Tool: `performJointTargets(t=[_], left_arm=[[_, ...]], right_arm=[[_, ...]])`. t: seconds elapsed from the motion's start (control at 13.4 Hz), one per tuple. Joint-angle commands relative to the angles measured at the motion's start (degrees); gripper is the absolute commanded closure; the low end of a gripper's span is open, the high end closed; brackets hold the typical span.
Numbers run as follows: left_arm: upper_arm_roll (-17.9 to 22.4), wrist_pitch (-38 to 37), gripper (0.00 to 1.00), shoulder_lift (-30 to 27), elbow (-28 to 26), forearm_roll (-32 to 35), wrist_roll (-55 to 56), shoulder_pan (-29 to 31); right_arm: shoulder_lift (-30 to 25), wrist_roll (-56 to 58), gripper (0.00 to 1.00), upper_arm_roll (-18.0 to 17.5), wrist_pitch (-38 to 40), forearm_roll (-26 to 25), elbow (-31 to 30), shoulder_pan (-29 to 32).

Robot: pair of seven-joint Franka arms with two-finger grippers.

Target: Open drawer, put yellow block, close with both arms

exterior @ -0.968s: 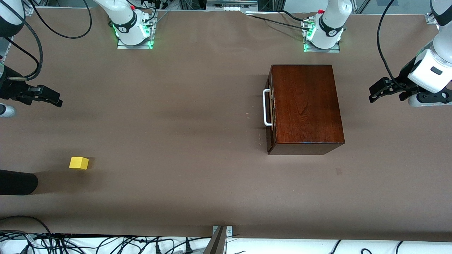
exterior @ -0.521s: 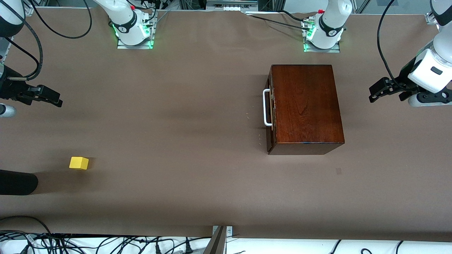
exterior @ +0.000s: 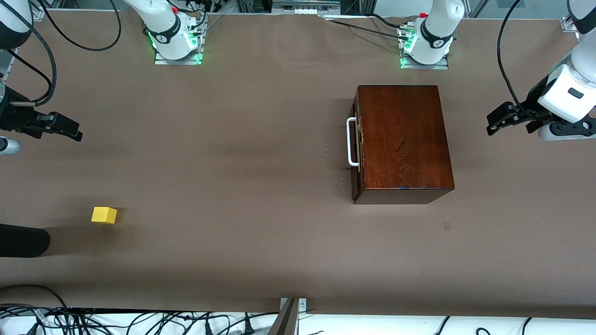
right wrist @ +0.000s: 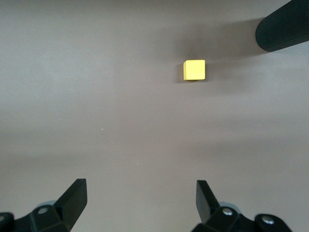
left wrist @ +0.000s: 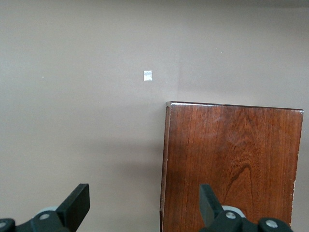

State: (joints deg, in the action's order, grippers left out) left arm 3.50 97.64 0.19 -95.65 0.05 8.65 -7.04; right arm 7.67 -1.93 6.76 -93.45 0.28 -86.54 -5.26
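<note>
The dark mahogany box (exterior: 402, 139) stands toward the left arm's end of the table. Its drawer is shut, and the white bar handle (exterior: 351, 142) faces the right arm's end. The yellow block (exterior: 104, 215) lies on the table at the right arm's end, nearer the front camera than the box. My left gripper (exterior: 496, 123) hangs open and empty over the table, by the box's end without the handle. The left wrist view shows the box top (left wrist: 231, 164) past my left gripper (left wrist: 145, 203). My right gripper (exterior: 70, 131) hangs open and empty, with the yellow block (right wrist: 194, 69) lying ahead of my right gripper (right wrist: 142, 200).
A black cylinder (exterior: 23, 240) juts in over the table edge close to the yellow block and also shows as a black cylinder (right wrist: 285, 26) in the right wrist view. A small pale mark (left wrist: 148, 76) sits on the brown table cover (exterior: 242, 163) near the box.
</note>
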Motion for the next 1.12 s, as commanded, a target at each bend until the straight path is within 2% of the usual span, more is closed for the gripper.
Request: performJointTargets(t=[0.0,0.67,1.04], left_arm=[[0.0,-0.3,0.00,0.9,1.8,-0.5,-0.4,0.1],[-0.1,-0.2,0.00,1.6,1.9,-0.5,-0.4,-0.1],[-0.2,-0.2,0.00,3.9,4.9,-0.5,-0.4,-0.4]], right_arm=[[-0.8,-0.3,0.00,0.3,0.8,0.9,0.1,-0.2],[-0.7,-0.3,0.00,0.3,0.8,0.9,0.1,-0.2],[-0.7,-0.4,0.00,0.3,0.8,0.9,0.3,-0.2]])
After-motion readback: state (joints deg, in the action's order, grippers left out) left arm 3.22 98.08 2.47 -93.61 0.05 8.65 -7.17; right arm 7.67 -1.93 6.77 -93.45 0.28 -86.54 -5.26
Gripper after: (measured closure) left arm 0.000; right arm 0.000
